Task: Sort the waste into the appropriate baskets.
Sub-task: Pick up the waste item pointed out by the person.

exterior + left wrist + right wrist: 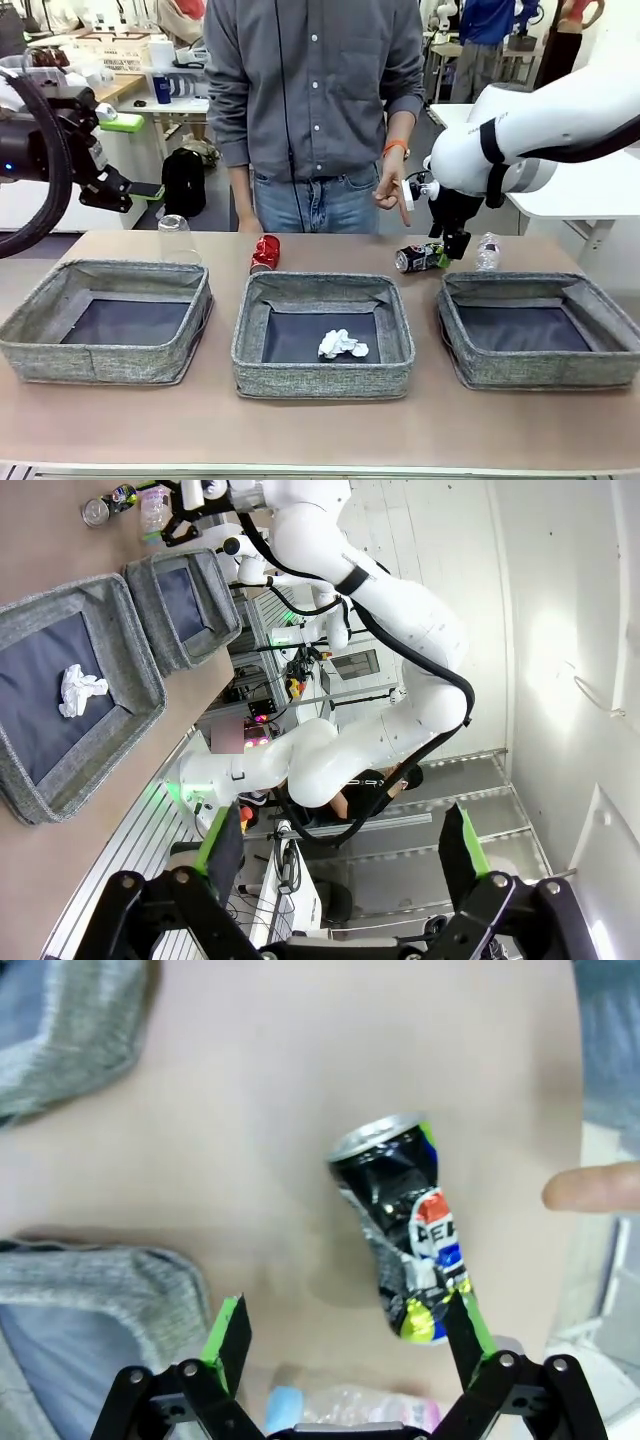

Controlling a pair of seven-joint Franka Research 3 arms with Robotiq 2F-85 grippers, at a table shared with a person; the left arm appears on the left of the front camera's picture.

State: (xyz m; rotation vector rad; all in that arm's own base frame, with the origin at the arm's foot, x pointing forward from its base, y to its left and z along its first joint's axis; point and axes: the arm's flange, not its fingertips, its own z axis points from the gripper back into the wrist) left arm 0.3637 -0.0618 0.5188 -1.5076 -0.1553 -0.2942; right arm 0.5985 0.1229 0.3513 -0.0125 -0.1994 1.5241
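Clearly a robotics lab. Marked as such by a white jointed arm [540, 130] reaching over a tan bench [320, 430], with a standing person [310, 100] at the far side. Behind, more worktables [150, 95] crowded with boxes and gear, a black backpack [184, 180] on the floor, other people [490, 25] farther off. Another white-topped table [590, 190] to the right, standing apart. In the left wrist view, bare white walls [560, 600], grey metal framing [420, 815] and loose black cables [285, 865] beyond the bench edge.
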